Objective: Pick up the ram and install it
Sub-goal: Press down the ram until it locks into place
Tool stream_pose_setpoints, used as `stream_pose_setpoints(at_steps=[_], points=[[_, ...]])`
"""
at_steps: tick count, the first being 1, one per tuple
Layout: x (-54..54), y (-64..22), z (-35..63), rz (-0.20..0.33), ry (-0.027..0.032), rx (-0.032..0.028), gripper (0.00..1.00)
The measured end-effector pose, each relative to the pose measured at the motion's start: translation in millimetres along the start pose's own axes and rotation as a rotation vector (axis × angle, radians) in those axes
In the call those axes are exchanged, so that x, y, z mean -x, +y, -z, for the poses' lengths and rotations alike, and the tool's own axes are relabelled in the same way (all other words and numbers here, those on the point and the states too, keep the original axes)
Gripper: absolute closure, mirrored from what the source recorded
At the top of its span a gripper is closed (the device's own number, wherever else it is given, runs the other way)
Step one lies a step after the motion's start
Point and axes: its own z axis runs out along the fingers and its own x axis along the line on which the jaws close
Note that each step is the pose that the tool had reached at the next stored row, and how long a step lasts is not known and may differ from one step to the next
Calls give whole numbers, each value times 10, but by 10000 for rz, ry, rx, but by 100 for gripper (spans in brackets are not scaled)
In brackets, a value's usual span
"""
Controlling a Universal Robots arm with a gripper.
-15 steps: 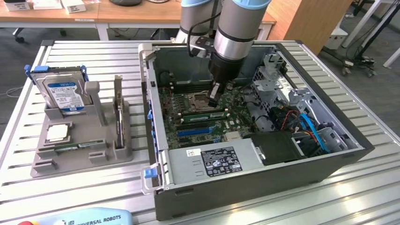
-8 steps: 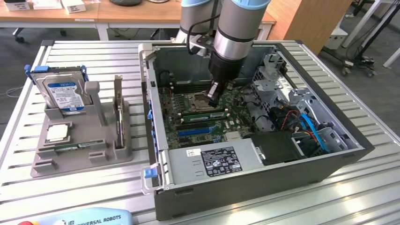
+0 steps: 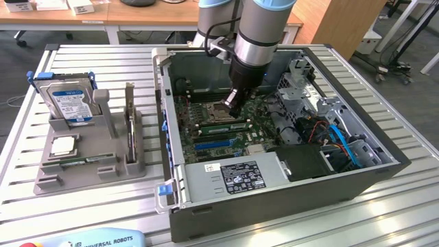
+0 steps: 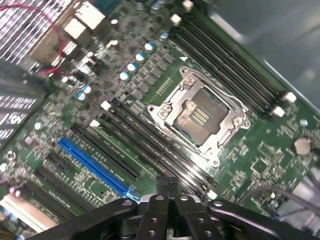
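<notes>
The arm reaches down into the open computer case [image 3: 274, 206], and the hand [image 3: 235, 109] hangs just over the green main board [image 3: 226, 128], beside the empty processor socket [image 4: 200, 114]. In the exterior view a ram stick [image 3: 223, 125] stands on edge in one of the board's slots right under the hand, so the installing looks far along: the stick seems to be in place, or very nearly so, though whether it is fully seated and latched cannot be told. The hand is closed, its 2 fingers [image 4: 161, 184] drawn together, and in the wrist view their tips meet directly above the long black memory slots [image 4: 150, 145] next to the blue slot [image 4: 95, 167]. Nothing can be seen clamped between them; they appear to be pressing on, or resting just above, the stick rather than carrying it. On the table [image 3: 82, 216], to the exterior view's left of the case, the grey holder [image 3: 89, 172] carries the hard drive [image 3: 69, 103], a small silver chip [image 3: 63, 146] and another thin board [image 3: 129, 123] standing on edge.
</notes>
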Motion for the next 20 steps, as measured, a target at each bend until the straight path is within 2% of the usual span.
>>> stream_pose_setpoints(at_steps=[20], points=[[-1,-1,-24,-3586,-152,-158,90]])
